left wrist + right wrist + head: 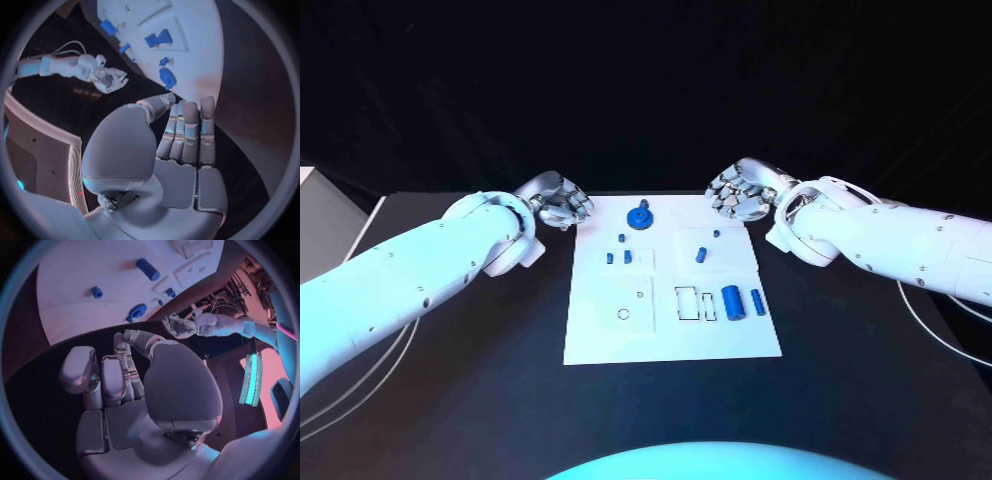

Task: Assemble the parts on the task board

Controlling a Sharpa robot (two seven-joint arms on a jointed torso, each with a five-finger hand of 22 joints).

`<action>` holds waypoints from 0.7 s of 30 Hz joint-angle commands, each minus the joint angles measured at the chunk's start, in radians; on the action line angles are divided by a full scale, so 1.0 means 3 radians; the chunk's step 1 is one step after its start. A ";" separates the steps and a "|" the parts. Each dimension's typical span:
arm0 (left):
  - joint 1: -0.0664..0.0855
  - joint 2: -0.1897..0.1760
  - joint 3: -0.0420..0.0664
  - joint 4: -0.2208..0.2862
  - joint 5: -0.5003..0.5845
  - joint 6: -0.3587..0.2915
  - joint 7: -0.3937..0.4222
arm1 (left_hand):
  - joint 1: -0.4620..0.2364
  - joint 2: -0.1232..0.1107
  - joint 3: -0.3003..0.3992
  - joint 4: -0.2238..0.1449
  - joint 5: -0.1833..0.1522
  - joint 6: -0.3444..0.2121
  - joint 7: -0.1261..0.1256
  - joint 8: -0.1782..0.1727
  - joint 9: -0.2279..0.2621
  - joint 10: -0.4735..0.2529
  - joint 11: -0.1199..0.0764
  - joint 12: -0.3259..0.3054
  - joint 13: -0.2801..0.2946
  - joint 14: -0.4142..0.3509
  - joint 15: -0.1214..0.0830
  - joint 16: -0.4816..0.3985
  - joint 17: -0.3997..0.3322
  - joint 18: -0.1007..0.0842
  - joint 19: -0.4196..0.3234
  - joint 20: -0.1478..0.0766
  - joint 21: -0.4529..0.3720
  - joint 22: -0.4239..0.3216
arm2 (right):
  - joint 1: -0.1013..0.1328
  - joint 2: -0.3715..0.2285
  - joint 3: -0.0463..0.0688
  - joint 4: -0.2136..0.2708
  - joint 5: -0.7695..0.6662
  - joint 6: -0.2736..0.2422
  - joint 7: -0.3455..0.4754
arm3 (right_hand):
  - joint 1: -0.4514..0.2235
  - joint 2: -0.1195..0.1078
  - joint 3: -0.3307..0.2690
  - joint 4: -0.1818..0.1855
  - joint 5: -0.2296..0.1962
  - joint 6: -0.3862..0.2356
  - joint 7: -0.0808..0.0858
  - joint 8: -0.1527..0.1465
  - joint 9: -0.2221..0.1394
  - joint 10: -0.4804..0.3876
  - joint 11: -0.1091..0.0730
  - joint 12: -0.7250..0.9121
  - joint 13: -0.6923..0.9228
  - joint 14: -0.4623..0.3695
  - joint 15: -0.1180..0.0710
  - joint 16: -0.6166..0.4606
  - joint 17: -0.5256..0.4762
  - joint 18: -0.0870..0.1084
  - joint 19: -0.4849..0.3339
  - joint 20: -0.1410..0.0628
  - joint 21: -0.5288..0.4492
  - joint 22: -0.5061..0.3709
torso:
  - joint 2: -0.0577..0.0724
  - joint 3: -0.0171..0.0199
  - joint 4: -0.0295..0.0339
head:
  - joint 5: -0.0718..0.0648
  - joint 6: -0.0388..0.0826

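While both of my silver many-fingered hands hover off the far corners of the white rectangular task board, neither holds anything: my left hand shows fingers extended side by side and my right hand shows fingers curled, each grasping nothing. Between them, at the far edge of the board, lies the round blue knobbed part, roughly midway, perhaps slightly nearer my left hand. Nearer to me, on the board's right side, rest a thick blue cylinder and a slimmer blue rod, their long axes running from near to far, beside two empty rectangular slots. These lie on my right arm's side, so I judge that hand better placed; several small blue pegs stand mid-board, none blocking that approach.
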 commanded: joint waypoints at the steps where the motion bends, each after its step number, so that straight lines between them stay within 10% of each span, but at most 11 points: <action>1: -0.0035 -0.0138 0.0024 0.0173 0.1232 -0.0135 0.0394 | -0.0036 -0.0006 -0.0018 0.0029 0.0009 -0.0016 0.0028 0.0016 -0.0009 -0.0020 0.0016 -0.0023 -0.0034 -0.0059 0.0014 -0.0093 -0.0071 0.0047 -0.0034 0.0010 -0.0079 -0.0052 | -0.0021 -0.0010 0.0001 0.0003 -0.0776 0.0204 -0.0292 | -0.0012 -0.0042 -0.0001 -0.0013 -0.0044 0.0023 0.0004 -0.0017 0.0006 0.0007 0.0008 -0.0024 -0.0011 0.0185 -0.0016 0.0021 -0.0003 -0.0032 0.0061 -0.0015 0.0029 0.0029 | -0.0001 -0.0008 0.0007 | -0.0022 0.0023; 11: -0.0356 -0.0650 0.0257 0.0890 0.2012 -0.0111 0.0639 | -0.0032 0.0000 -0.0076 0.0048 0.0011 -0.0025 0.0039 0.0044 -0.0019 -0.0009 0.0029 -0.0034 -0.0093 -0.0171 0.0031 -0.0262 -0.0172 0.0046 -0.0086 0.0029 -0.0242 -0.0157 | -0.0090 -0.0027 0.0001 0.0061 -0.1342 0.0230 -0.0613 | -0.0092 -0.0132 -0.0005 0.0011 -0.0105 -0.0007 -0.0009 -0.0050 0.0007 -0.0212 0.0035 -0.0029 -0.0091 0.0172 0.0007 0.0096 -0.0005 -0.0031 0.0030 0.0009 0.0103 0.0112 | -0.0024 -0.0035 0.0030 | -0.0128 0.0024; 21: -0.0555 -0.0895 0.0407 0.1270 0.2185 -0.0186 0.0755 | -0.0021 0.0011 -0.0082 0.0048 0.0011 -0.0017 0.0044 0.0053 -0.0019 -0.0003 0.0031 -0.0030 -0.0099 -0.0181 0.0032 -0.0283 -0.0186 0.0046 -0.0087 0.0030 -0.0261 -0.0170 | -0.0155 -0.0004 0.0001 0.0074 -0.1597 0.0310 -0.0780 | -0.0150 -0.0164 -0.0072 0.0016 -0.0100 -0.0020 -0.0005 -0.0065 0.0007 -0.0325 0.0053 -0.0028 -0.0135 0.0160 0.0024 0.0128 -0.0026 -0.0025 0.0008 0.0034 0.0117 0.0141 | -0.0012 -0.0026 0.0019 | -0.0118 0.0036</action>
